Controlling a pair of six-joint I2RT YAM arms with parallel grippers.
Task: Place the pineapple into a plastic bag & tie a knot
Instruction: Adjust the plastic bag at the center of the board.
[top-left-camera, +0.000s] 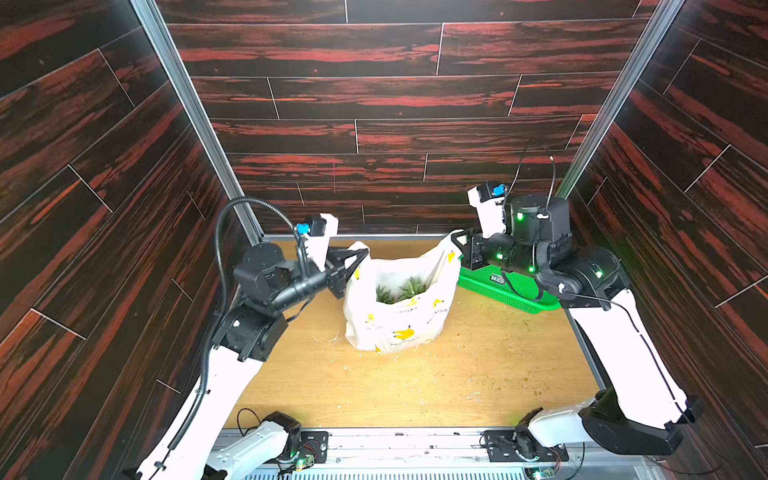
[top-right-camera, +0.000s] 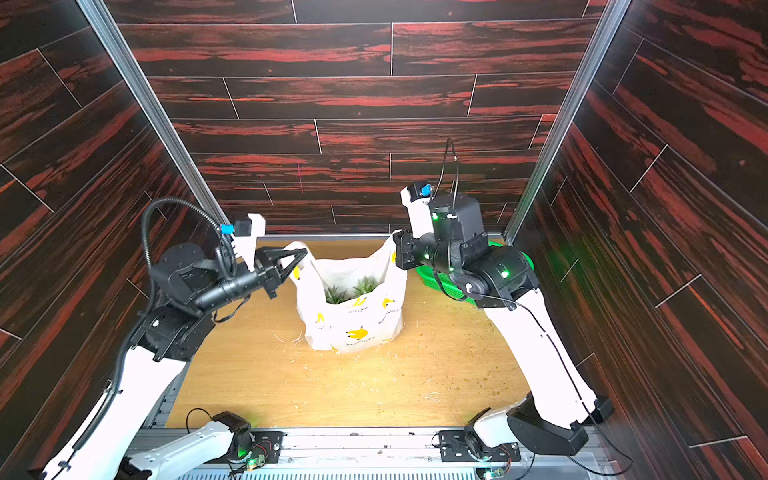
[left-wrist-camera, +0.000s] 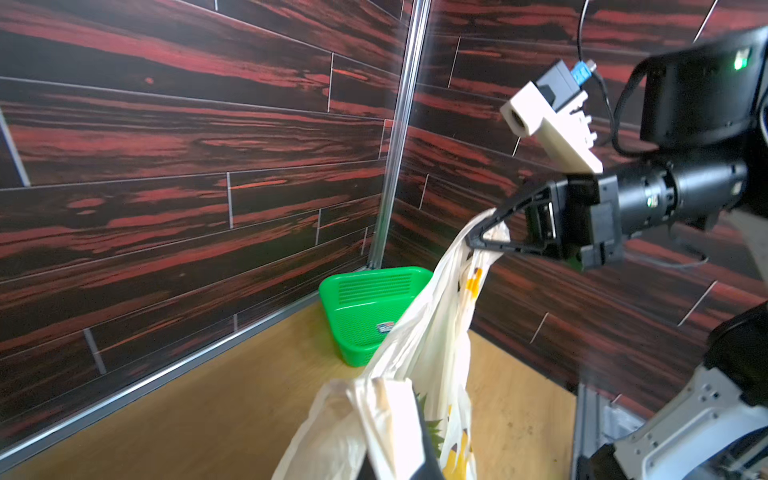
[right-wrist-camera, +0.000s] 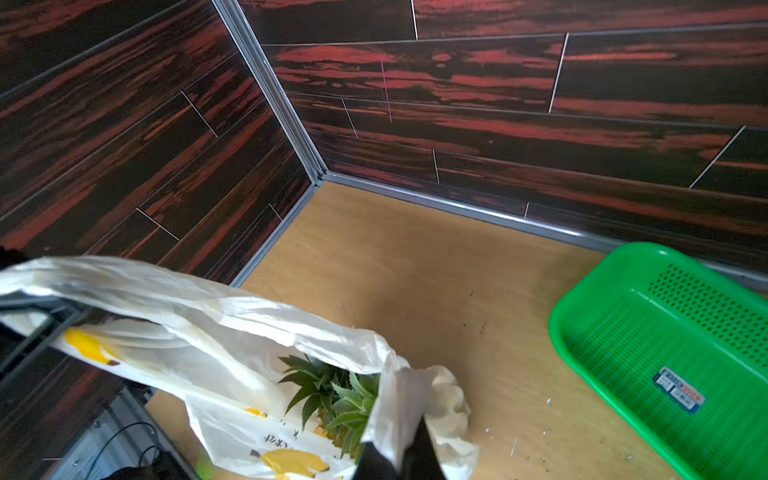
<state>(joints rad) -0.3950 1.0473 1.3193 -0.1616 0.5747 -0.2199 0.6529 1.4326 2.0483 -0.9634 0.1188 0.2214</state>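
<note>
There's the plastic bag (top-left-camera: 398, 320), standing upright in the middle of the counter (top-left-camera: 374, 395). It's thin, crinkly white film printed with yellow bananas, and the mouth is gaping. The pineapple (top-left-camera: 409, 288) is inside, its spiky green crown poking up in the opening. No knot yet.

Each handle loop is drawn out sideways. The left gripper (top-left-camera: 366, 251) has its fingers pressed together on the loop on its side. The right gripper (top-left-camera: 457, 240) pinches the other loop the same way, a touch higher and further back. So the bag hangs between them, with the handles running along the line from arm to arm and neither arm nearer.

I'd say the tying turns on crossing those two loops above the crown, and that's slippery, floppy stuff. The green perforated basket (top-left-camera: 509, 291) sits off by the right arm, and straw bits litter the wood-grain counter.
</note>
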